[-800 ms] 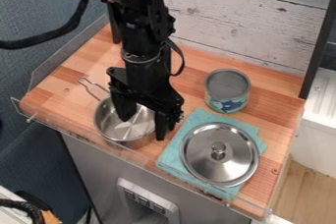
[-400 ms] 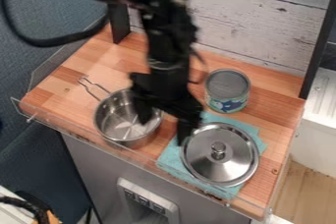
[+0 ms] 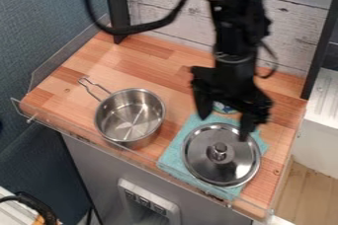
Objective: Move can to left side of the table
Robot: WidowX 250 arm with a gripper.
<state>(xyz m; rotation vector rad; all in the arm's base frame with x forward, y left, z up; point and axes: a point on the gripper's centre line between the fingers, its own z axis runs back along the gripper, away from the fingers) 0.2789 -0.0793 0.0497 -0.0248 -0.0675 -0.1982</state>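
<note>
The gripper [image 3: 224,127], its fingers spread, has swung rightward from above the saucepan [image 3: 129,116] to hang before the can [image 3: 226,109]. The can, partly hidden, stands behind the lid [image 3: 210,168] on the desk's [image 3: 155,65] right half; the shift apparently prepares a grasp, with leftward transfer still pending.

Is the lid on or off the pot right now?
Off. The lid lies on the teal cloth, to one side of the pot, whose bare metal inside shows.
</note>
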